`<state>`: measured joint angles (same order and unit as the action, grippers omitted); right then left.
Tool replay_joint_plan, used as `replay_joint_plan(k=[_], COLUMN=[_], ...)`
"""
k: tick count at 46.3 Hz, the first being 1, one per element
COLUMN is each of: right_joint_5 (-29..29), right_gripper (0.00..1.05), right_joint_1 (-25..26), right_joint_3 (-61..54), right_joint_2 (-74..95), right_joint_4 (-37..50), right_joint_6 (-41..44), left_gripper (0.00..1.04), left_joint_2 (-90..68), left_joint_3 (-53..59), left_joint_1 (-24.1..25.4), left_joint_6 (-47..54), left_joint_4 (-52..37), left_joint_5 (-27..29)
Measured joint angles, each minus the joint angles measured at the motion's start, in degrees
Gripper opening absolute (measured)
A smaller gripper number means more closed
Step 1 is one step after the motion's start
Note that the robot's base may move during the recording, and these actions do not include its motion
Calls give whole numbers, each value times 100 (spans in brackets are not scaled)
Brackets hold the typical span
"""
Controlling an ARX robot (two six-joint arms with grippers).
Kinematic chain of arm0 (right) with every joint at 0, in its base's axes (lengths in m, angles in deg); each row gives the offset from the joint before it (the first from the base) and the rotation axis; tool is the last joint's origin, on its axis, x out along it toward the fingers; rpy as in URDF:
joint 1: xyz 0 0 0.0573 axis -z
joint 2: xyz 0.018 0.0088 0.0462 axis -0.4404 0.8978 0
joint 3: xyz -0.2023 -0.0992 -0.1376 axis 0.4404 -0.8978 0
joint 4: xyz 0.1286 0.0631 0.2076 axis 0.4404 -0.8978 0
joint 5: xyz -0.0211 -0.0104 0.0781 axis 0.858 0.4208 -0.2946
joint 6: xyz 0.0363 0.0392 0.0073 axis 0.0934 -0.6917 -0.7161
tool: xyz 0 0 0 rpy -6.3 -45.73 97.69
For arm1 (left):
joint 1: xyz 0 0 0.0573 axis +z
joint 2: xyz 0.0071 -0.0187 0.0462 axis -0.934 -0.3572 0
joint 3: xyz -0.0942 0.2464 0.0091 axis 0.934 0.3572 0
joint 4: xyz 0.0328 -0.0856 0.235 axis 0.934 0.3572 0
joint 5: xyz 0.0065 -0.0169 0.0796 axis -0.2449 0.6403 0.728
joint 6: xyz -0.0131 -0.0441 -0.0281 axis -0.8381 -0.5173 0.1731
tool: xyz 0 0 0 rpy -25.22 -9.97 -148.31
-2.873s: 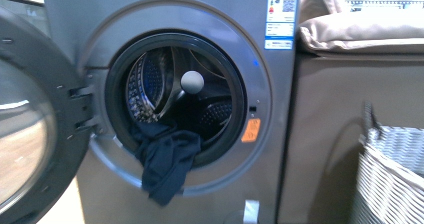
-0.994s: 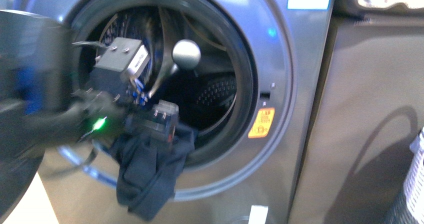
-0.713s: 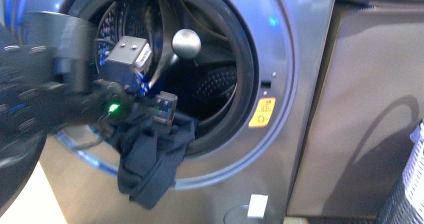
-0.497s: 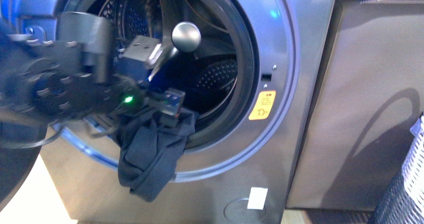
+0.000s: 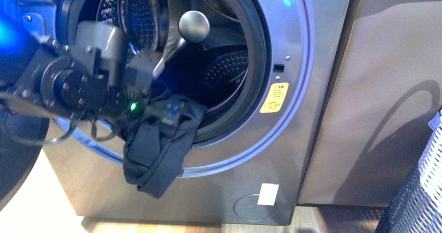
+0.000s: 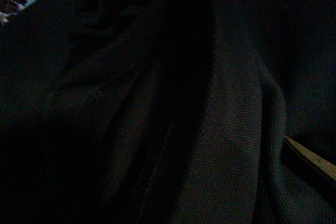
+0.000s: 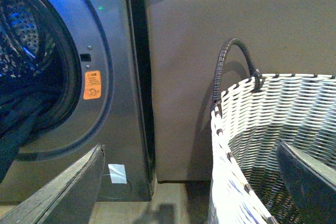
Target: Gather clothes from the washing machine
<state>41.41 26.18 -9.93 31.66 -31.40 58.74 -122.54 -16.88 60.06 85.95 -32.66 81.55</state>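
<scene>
Navy cloth, limp and matte: the clothes [image 5: 156,155] lie half out of the washer [image 5: 312,61]. They are draped over the lower lip of the round opening at about 7 o'clock, with the upper part inside the drum [image 5: 229,71] and the rest hanging down the grey front. Gravity sets them so: the lip carries the fold and the free end drops. The long axis runs from about 1 o'clock, inside the drum, to about 7 o'clock, where the bunched lower end points at the floor without reaching it.

The left gripper [image 5: 171,112] comes in from 9 o'clock and sits at the top of the fold, right at the lip. I judge that a sensible place, since the cloth is thickest and nearest there, and a pull from that point should draw out the part inside. Its tips are lost against the dark cloth, so I cannot tell whether they are spread or closed on it. The left wrist view is dark.

The right gripper [image 7: 190,153] is spread wide and holds nothing. It is well apart from the opening, off toward 3 o'clock, facing the basket [image 7: 273,124] that stands before the brown cabinet [image 7: 210,35] beside the washer. That is probably where the clothes will go.
</scene>
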Motion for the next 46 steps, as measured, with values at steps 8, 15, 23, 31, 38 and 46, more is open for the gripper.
replay_joint_plan(k=[8,15,23,31,38,46], right_joint_5=[0,0,0,0,0,0], right_gripper=[97,97,97,97,97,97], right_joint_1=[2,2,2,0,2,0], right_joint_3=[0,0,0,0,0,0], right_joint_2=[0,0,0,0,0,0], right_joint_4=[0,0,0,0,0,0], right_joint_6=[0,0,0,0,0,0], left_gripper=[98,98,79,55,34,8], left_joint_2=[-13,-50,-127,-118,157,994], left_joint_3=[-2,-4,-7,44,431,1349], left_joint_1=[-87,-197,-247,-186,-153,-192], left_joint_6=[-111,-188,-101,-85,-201,-256], left_joint_4=[258,223,35,-85,-339,-804], left_joint_5=[-304,-332,-146,-138,-376,-774])
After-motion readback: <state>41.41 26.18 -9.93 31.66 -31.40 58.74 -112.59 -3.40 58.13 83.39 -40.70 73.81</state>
